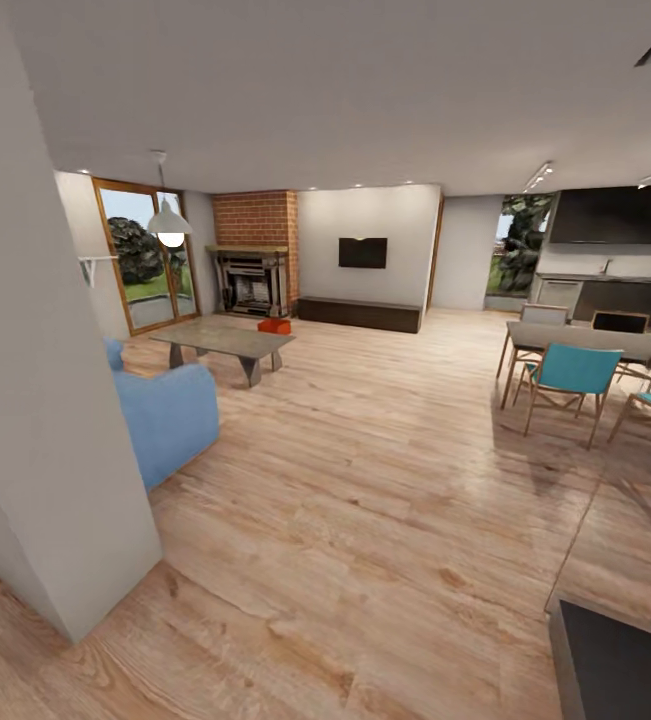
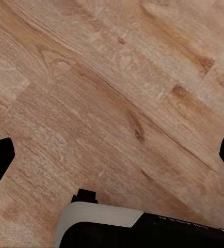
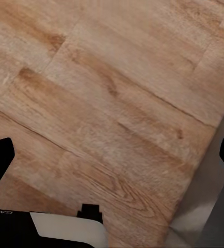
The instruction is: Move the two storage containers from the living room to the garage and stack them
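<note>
Item: one orange-red storage container (image 1: 274, 325), seen in the head view on the floor just behind the grey coffee desk (image 1: 227, 342) in the living room, before the brick fireplace (image 1: 255, 280). A second container could not be made out.

Bearing: the container lay well ahead and to the left, across open wood plank floor (image 1: 365, 480), past the blue sofa (image 1: 165, 415); by that bearing the left arm was judged nearer. Long axis too small to tell.

Left hand (image 2: 112, 157): fingers wide apart, empty, above planks.

Right hand (image 3: 112, 157): fingers likewise apart, empty.

Writing: faint lettering on each wrist housing, illegible.
</note>
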Available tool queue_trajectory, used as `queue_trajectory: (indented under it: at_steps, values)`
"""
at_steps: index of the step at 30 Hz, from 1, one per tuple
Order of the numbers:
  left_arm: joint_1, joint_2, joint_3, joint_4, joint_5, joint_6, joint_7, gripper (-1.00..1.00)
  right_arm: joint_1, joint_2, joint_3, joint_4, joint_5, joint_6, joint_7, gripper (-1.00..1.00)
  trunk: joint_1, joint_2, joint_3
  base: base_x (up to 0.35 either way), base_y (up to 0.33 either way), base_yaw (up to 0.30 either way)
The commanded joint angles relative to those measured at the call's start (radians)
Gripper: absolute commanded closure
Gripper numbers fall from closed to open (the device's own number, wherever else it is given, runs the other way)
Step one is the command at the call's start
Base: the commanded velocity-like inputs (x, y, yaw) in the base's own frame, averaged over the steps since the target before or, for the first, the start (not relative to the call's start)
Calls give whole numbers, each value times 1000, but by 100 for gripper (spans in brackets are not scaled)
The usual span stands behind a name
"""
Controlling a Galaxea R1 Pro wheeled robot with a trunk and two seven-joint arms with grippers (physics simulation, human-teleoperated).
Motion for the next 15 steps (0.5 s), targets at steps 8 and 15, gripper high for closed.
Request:
queue_trajectory:
  at_steps: [8,15]
  values:
    - [-1,2,7,3,3,-4,-8,-100,0,0,6,1,1,-3,-2,-100,1,-1,0,323,0,0]
    - [-1,3,7,3,3,-4,-8,-100,0,0,6,1,0,-3,-2,-100,1,-1,0,325,0,0]
